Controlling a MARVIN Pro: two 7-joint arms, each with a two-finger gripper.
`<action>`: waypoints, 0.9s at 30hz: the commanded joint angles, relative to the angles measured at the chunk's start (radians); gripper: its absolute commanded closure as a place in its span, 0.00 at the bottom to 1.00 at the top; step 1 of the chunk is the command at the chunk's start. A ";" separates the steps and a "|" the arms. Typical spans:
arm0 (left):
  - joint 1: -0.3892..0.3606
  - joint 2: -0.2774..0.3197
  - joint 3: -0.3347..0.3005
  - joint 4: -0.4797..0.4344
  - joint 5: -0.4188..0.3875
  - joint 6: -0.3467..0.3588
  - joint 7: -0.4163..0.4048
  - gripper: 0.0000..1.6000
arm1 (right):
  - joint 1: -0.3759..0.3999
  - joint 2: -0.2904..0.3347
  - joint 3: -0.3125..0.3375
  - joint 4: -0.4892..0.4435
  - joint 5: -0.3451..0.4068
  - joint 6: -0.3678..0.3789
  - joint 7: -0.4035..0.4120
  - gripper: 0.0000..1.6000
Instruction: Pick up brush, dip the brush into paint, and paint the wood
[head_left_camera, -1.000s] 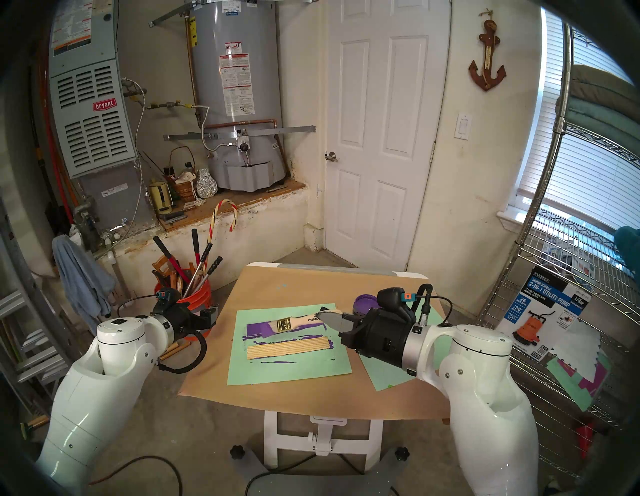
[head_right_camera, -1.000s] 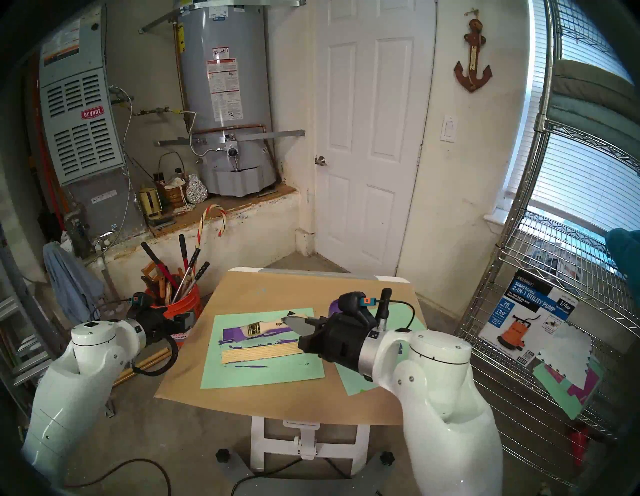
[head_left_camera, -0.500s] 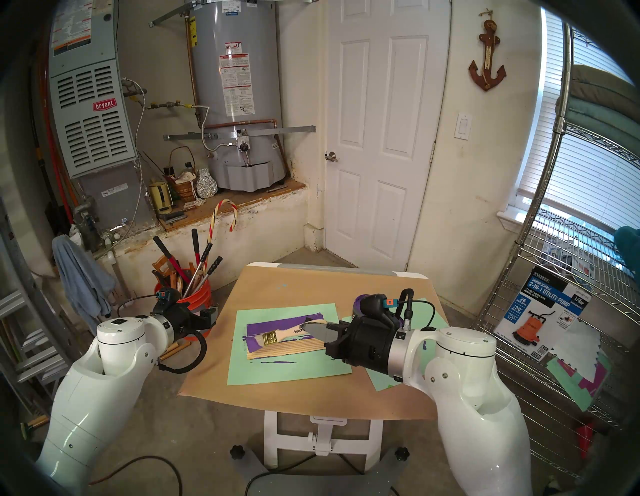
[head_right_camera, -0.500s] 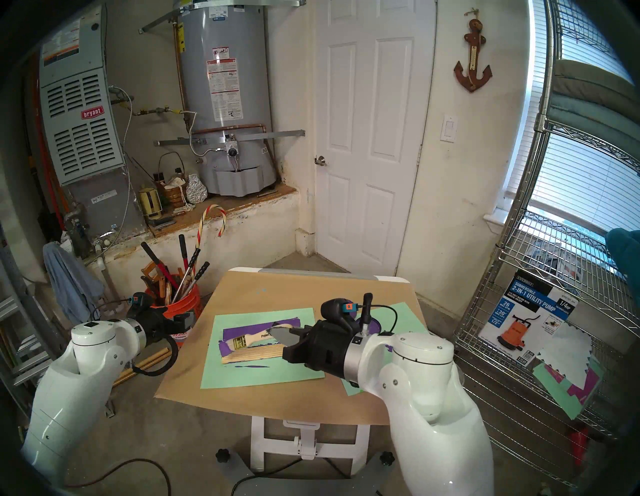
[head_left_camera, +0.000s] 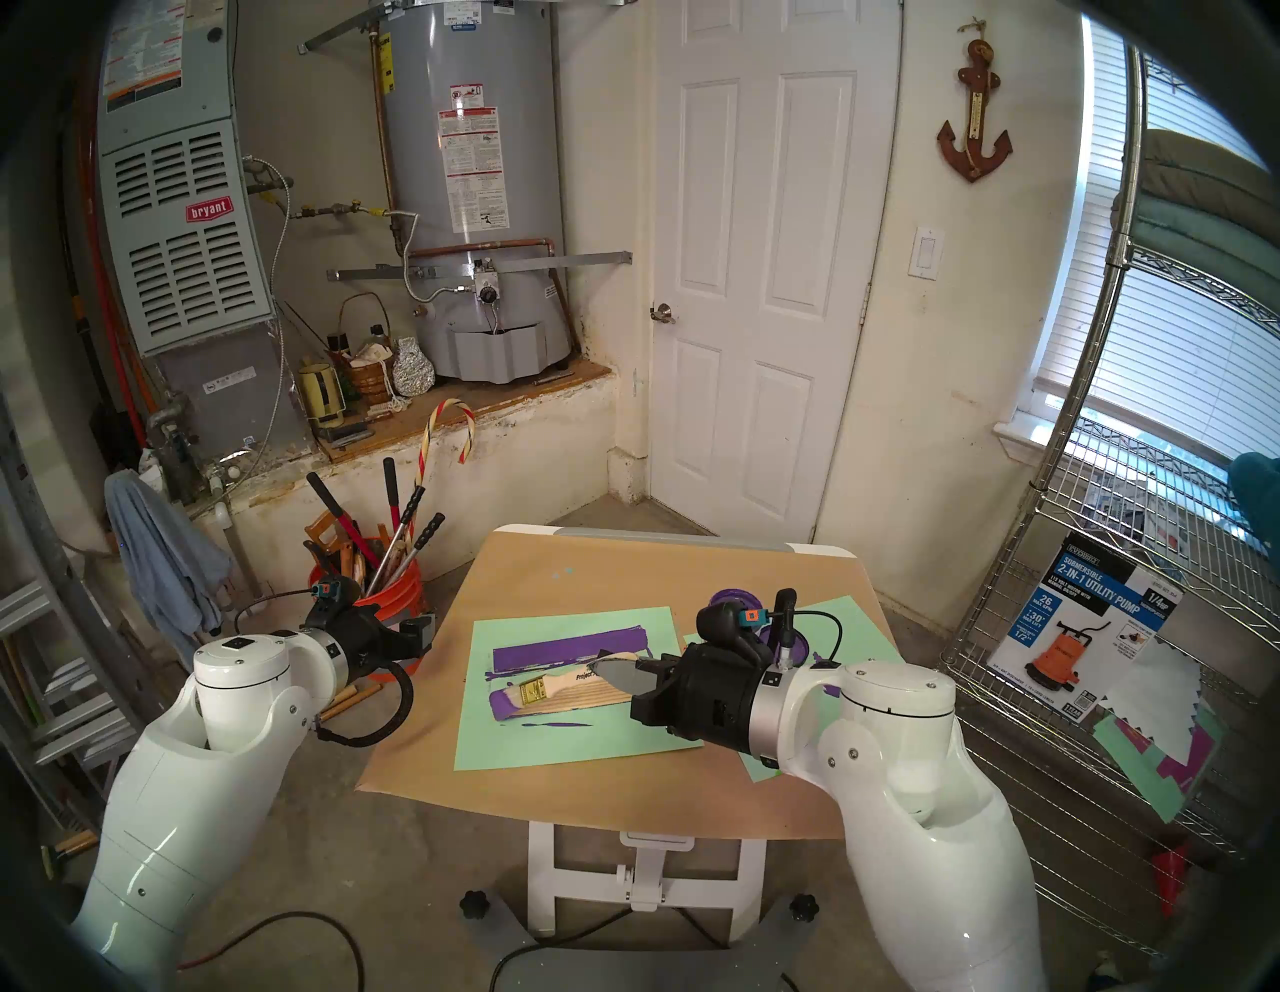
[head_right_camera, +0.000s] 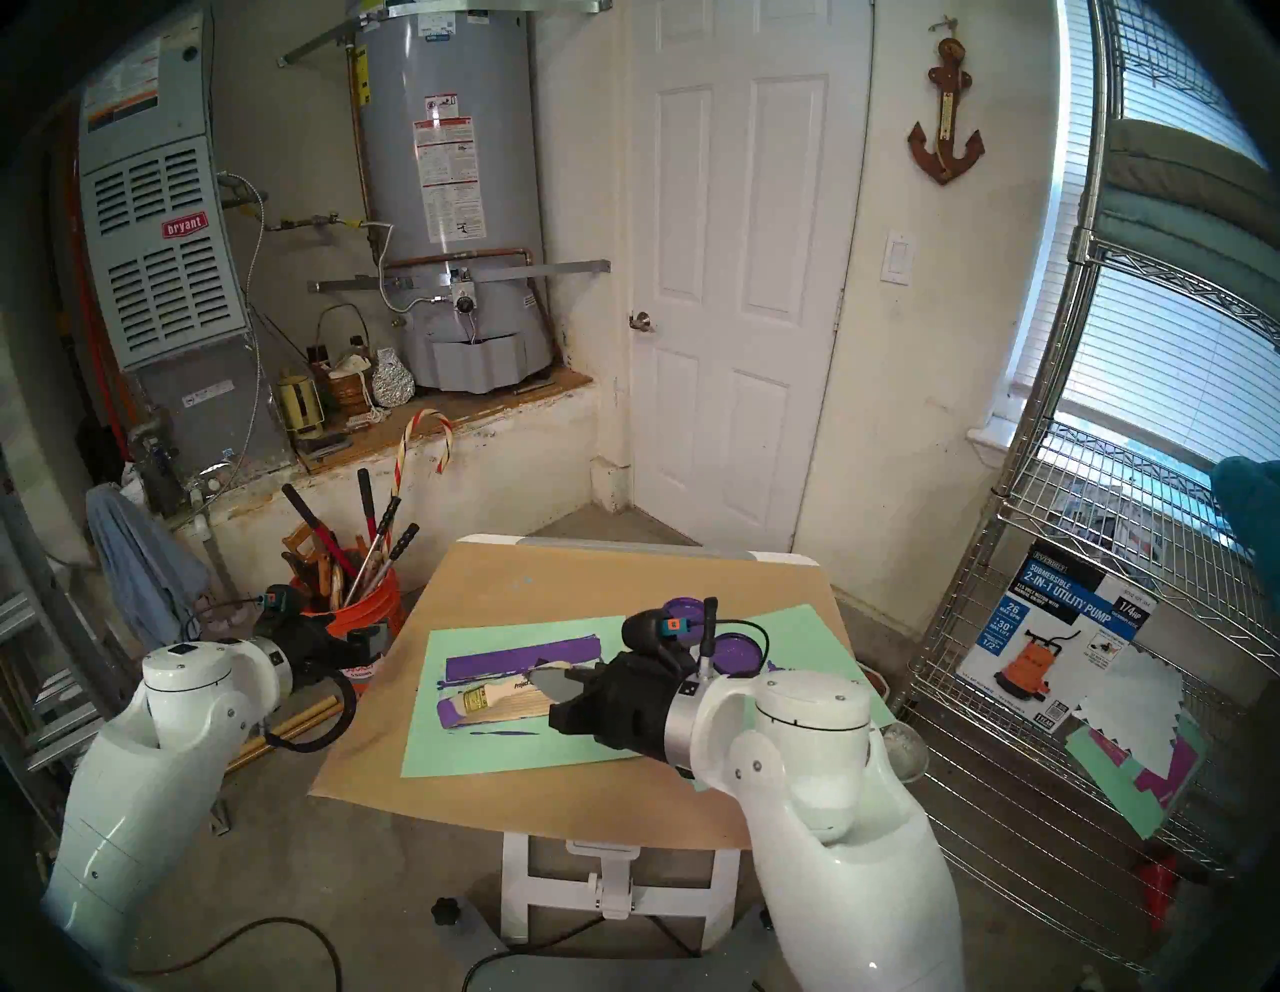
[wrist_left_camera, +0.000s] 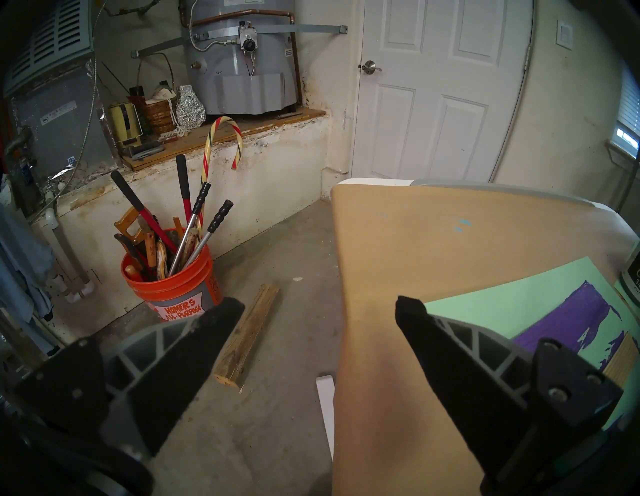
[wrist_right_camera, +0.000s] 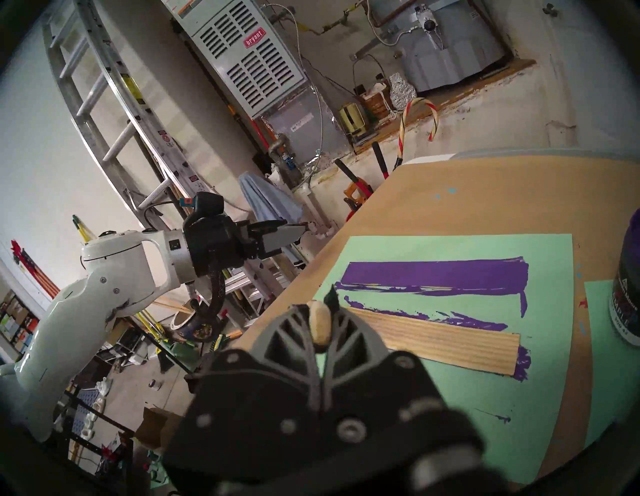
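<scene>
Garage table under brown paper: my right tool (head_left_camera: 618, 673) clamps the pale-handled flat paintbrush (head_left_camera: 554, 689), bristles on the ribbed wooden strip (head_left_camera: 596, 698)'s left end. Pressing harder could skid the loose strip.

Head pair high, looking down over table (head_left_camera: 526, 582), near-identical, left wrist low at table's left edge facing door (wrist_left_camera: 440, 86), right wrist close over green sheet (wrist_right_camera: 450, 391), tilted, all sharing tabletop
</scene>
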 joint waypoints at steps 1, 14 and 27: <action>-0.004 0.001 -0.009 -0.015 -0.002 -0.002 0.001 0.00 | 0.015 -0.032 -0.012 -0.006 0.006 -0.014 -0.005 1.00; -0.004 0.001 -0.009 -0.015 -0.002 -0.002 0.001 0.00 | 0.039 -0.047 -0.019 0.025 0.005 -0.001 -0.033 1.00; -0.004 0.001 -0.009 -0.015 -0.002 -0.002 0.001 0.00 | 0.047 -0.059 -0.019 0.043 0.013 0.017 -0.060 1.00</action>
